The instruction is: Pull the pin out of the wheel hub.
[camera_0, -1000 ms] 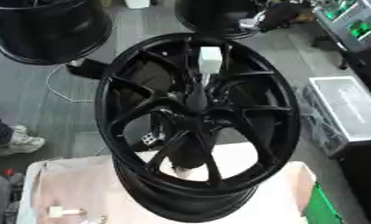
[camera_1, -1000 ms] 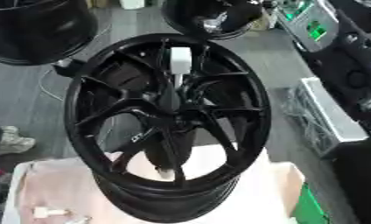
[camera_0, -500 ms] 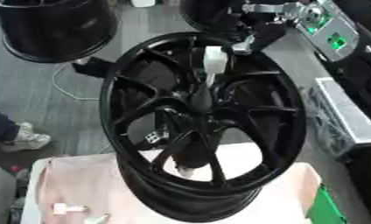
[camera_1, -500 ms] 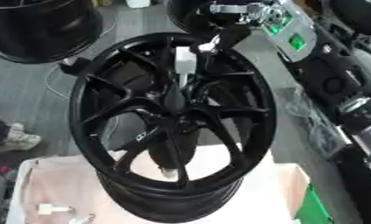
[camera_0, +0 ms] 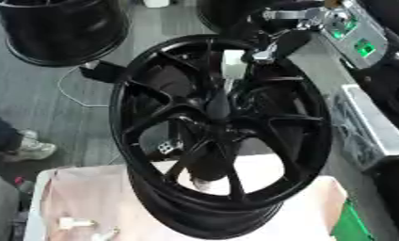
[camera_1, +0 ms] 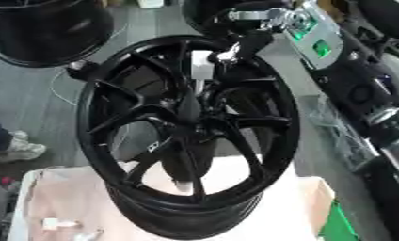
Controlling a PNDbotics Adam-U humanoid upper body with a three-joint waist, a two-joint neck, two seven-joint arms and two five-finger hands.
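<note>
Pin stands white-headed above the hub of the black wheel, toward its far rim. My right hand hangs beside it; fingers unreadable. Best pinch the head, draw straight outward.

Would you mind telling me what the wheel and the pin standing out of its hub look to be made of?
The wheel looks like cast metal, probably alloy, with a glossy black painted finish: its spokes and rim carry soft highlights. The pin has a white, matte, blocky head that looks like plastic, on a thin pale shaft running down to the hub; whether that shaft is metal or plastic I cannot tell.
</note>
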